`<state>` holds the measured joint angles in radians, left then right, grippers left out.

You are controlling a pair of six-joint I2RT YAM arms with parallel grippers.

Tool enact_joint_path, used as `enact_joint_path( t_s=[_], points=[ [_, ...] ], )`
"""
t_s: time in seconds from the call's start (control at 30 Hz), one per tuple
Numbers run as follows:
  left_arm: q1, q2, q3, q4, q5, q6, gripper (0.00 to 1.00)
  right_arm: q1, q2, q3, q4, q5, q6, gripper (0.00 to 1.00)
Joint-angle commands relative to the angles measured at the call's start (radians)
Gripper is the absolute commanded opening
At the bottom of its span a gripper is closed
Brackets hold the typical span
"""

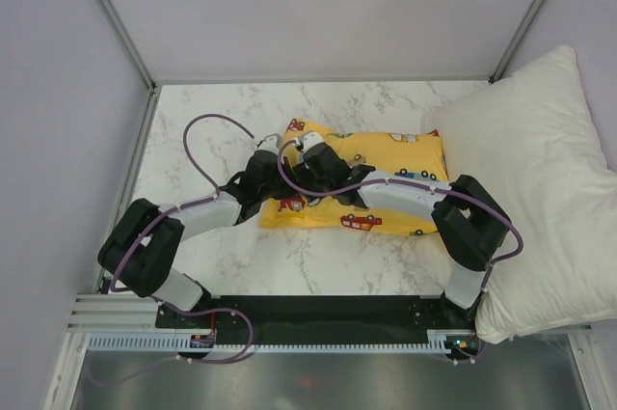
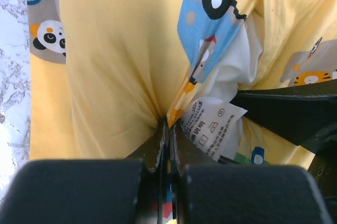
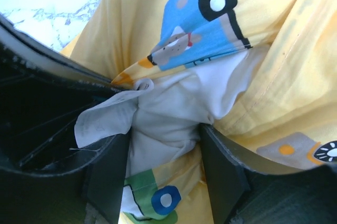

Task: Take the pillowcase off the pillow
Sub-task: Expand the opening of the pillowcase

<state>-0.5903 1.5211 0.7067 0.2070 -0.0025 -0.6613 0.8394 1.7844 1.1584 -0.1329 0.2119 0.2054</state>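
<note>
The work cell is closed in by pale lilac walls (image 1: 58,92) on a metal frame, around a white marble-pattern bench (image 1: 193,130). A large white pillow (image 1: 540,169) occupies the right edge of the bench and overhangs it. It is not part of the task.

**Task items**
- The pillowcase (image 1: 386,154) lies flat at mid-bench, nearer the far edge than the near edge. Its right end is just beside the large white pillow. Its open end faces the left edge.
- The pillow (image 3: 174,103) is almost entirely inside the pillowcase. Only a bunched pale corner shows at the opening.

**Grippers**
- Both arms reach from the near edge and meet at the open end.
- The left gripper (image 2: 168,126) has its fingers pressed together, with a fold of the yellow pillowcase rim pinched between them.
- The right gripper (image 3: 164,132) has its fingers set partly apart, one on each side of the exposed pillow corner. The pale fabric bulges between them and touches both, but they have not yet closed on the pillow.
- A white care label (image 2: 210,126) hangs at the opening, between the two grippers.

**Progress**
- Judged early: the opening is found and only the left hold is set.
- No length of pillow has been drawn out.
- Remaining: close the right gripper on the pillow, then separate the two holds until the pillow is fully clear of the case.
</note>
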Motion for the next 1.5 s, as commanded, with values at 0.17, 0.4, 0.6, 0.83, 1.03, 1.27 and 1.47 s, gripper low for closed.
enact_joint_path(
  t_s=[0.17,0.4,0.6,0.83,1.03,1.27,1.47],
  points=[
    [-0.005,-0.016,-0.084,-0.242,-0.013,0.023,0.02,-0.019,0.124,0.06,-0.125,0.071,-0.029,0.59],
    [-0.005,-0.045,-0.085,-0.232,-0.005,0.026,0.02,-0.017,0.17,-0.048,0.001,-0.103,0.038,0.41],
    [-0.005,-0.094,-0.105,-0.23,-0.016,0.035,0.02,-0.019,0.213,-0.095,0.02,-0.037,0.12,0.0],
    [-0.003,-0.171,-0.095,-0.351,-0.082,0.038,0.02,-0.121,0.165,-0.089,-0.025,0.086,0.178,0.0],
    [0.009,-0.262,-0.111,-0.42,-0.111,0.045,0.02,-0.238,0.158,-0.077,-0.042,0.126,0.17,0.0],
    [0.012,-0.306,-0.125,-0.472,-0.114,0.049,0.02,-0.298,0.162,-0.031,-0.059,0.162,0.181,0.0],
    [0.012,-0.332,-0.145,-0.482,-0.131,0.055,0.02,-0.321,0.156,-0.009,-0.082,0.201,0.16,0.0]
  ],
)
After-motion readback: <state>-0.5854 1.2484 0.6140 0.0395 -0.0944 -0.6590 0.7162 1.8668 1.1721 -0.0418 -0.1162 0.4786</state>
